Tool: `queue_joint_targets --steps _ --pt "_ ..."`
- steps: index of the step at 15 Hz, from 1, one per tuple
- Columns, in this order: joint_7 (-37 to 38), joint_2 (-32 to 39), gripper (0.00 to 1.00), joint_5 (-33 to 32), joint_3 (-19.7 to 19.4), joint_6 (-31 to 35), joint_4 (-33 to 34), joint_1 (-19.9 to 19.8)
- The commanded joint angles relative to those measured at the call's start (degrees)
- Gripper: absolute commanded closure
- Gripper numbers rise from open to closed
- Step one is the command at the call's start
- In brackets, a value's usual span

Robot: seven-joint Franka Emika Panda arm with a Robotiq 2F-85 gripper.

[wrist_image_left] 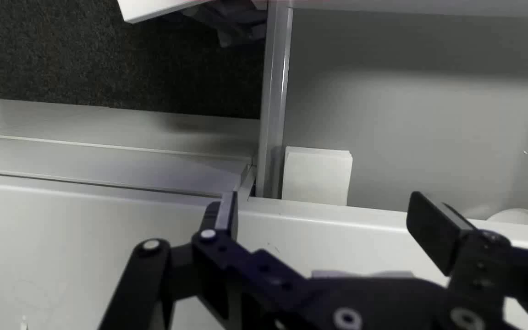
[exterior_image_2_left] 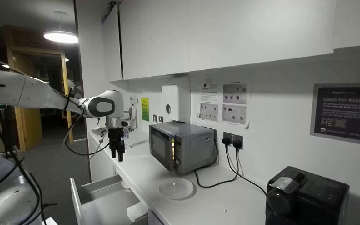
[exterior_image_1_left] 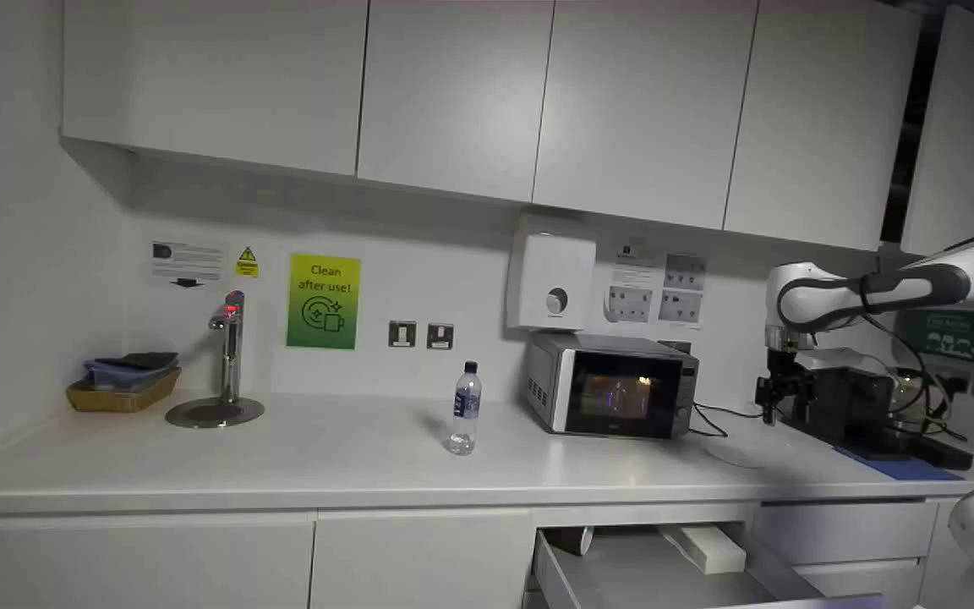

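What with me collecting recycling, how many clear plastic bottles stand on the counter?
1: the clear plastic bottle standing upright on the counter, between the tap and the microwave. Others could be hidden behind the black coffee machine.

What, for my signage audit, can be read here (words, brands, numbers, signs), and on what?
"Clean after use!": green poster
"Cash for Kids App", cut off: dark poster
"SCAN ME": dark poster
Warning triangle: yellow sign
Too small or blurred to read: remaining lettering, including that on the wall notices, bottle, microwave and green box.
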Motion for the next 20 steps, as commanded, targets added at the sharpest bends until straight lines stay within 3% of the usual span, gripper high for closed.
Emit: queue_joint_targets --steps 1,12,20 --pt "0.22 0.03 0.0 -0.26 -0.5 -0.16 0.12 0.58" --pt "0.22 0.03 0.0 -0.25 -0.5 -0.16 0.12 0.58" --pt "0.66 7.73 0.0 -2.06 -1.35 13.65 5.1 -0.85"
